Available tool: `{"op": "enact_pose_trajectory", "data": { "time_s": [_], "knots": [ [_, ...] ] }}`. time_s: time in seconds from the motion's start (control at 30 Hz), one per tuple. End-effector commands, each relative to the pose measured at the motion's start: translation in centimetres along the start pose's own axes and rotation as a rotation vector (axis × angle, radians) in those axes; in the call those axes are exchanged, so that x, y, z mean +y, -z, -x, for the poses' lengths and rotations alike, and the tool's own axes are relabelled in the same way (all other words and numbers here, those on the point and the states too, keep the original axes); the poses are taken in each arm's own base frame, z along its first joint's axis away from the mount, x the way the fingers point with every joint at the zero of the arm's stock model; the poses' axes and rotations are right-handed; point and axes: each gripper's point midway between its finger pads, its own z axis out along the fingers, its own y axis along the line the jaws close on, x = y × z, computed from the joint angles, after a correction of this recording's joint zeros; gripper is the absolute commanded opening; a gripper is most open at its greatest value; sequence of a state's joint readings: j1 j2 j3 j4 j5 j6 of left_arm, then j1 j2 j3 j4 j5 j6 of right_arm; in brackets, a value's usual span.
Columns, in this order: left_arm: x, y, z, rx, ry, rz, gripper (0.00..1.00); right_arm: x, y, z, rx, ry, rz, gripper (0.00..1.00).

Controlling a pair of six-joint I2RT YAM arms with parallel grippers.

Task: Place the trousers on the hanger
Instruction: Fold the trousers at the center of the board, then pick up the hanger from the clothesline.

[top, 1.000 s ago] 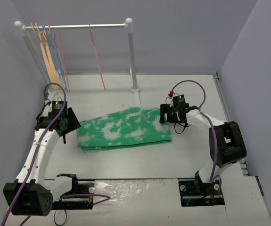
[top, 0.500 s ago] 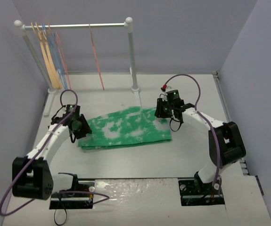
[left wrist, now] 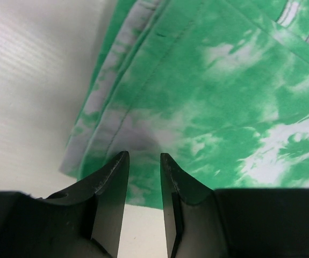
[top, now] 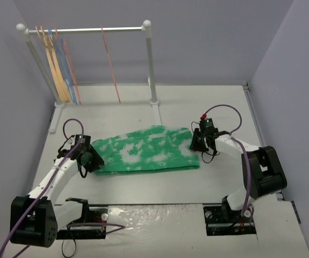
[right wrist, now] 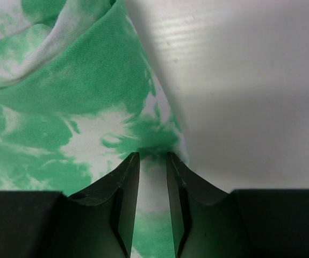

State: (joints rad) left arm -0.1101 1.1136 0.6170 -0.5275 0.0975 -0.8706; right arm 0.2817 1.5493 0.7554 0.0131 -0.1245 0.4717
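The trousers [top: 143, 151], green with white blotches, lie folded flat across the middle of the table. My left gripper [top: 92, 161] is at their left end. In the left wrist view its jaws [left wrist: 143, 156] stand narrow, pinching the layered edge of the trousers [left wrist: 213, 91]. At the right end, my right gripper [top: 196, 143] is narrowly open over the cloth; cloth [right wrist: 90, 107] fills the gap between its jaws [right wrist: 153, 155]. The hanger [top: 110, 64], thin and pink, hangs alone on the rail at the back.
A white rack [top: 150, 64] with a top rail stands at the back. At its left end hang a tan wooden hanger [top: 55, 64] and light blue wire hangers [top: 67, 67]. Grey walls close in the left, right and back.
Both grippers have closed from wide to narrow at the ends of the trousers. Both arms have drawn nearer to me, and the cloth has shifted a little right and nearer.
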Motion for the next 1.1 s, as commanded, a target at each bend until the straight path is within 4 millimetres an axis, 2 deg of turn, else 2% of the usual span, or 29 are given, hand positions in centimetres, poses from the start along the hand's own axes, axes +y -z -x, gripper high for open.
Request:
{"op": "enact_pose_trajectory", "data": {
  "time_s": [0.0,0.07,0.13,0.33,0.4,0.53,0.63,0.73,0.83,0.9,1.03,1.07],
  "knots": [
    [1.4,1.1,-0.9,-0.001,0.042,0.035,0.27,-2.8,1.9,-2.0,0.038,-0.072,-0.126,0.25],
    [1.4,1.7,-1.5,0.017,0.034,0.021,0.27,-2.6,2.4,-2.0,0.033,-0.065,-0.113,0.25],
    [0.9,2.9,-0.9,-0.02,-0.001,-0.009,0.27,-1.5,3.2,-0.9,0.004,-0.03,-0.065,0.25],
    [-4.0,7.6,3.8,-0.21,-0.135,-0.175,0.27,4.1,7.9,7.3,-0.239,0.089,0.131,0.14],
    [-4.9,7.5,4.5,-0.223,-0.157,-0.194,0.27,5.9,8.1,8.7,-0.258,0.124,0.204,0.12],
    [-5.6,5.3,4.6,-0.2,-0.156,-0.2,0.27,7.8,5.4,9.8,-0.252,0.147,0.297,0.08],
    [-5.2,3.3,4.2,-0.165,-0.138,-0.172,0.27,7.5,3.2,9.8,-0.238,0.108,0.334,0.06],
    [-4.0,1.6,2.8,-0.107,-0.119,-0.133,0.27,5.4,0.3,8.5,-0.186,0.045,0.341,0.05],
    [-3.4,1.0,2.1,-0.087,-0.092,-0.114,0.27,3.2,-1.4,7.5,-0.16,0.006,0.313,0.04],
    [-3.0,0.8,1.8,-0.084,-0.081,-0.106,0.27,1.2,-2.9,6.0,-0.118,0.001,0.263,0.04],
    [-2.3,0.6,1.6,-0.081,-0.079,-0.078,0.27,-1.3,-2.9,6.1,-0.114,0.015,0.168,0.03],
    [-2.3,0.7,1.7,-0.08,-0.084,-0.076,0.27,-1.2,-2.2,7.1,-0.139,0.035,0.156,0.03]
  ]
}}
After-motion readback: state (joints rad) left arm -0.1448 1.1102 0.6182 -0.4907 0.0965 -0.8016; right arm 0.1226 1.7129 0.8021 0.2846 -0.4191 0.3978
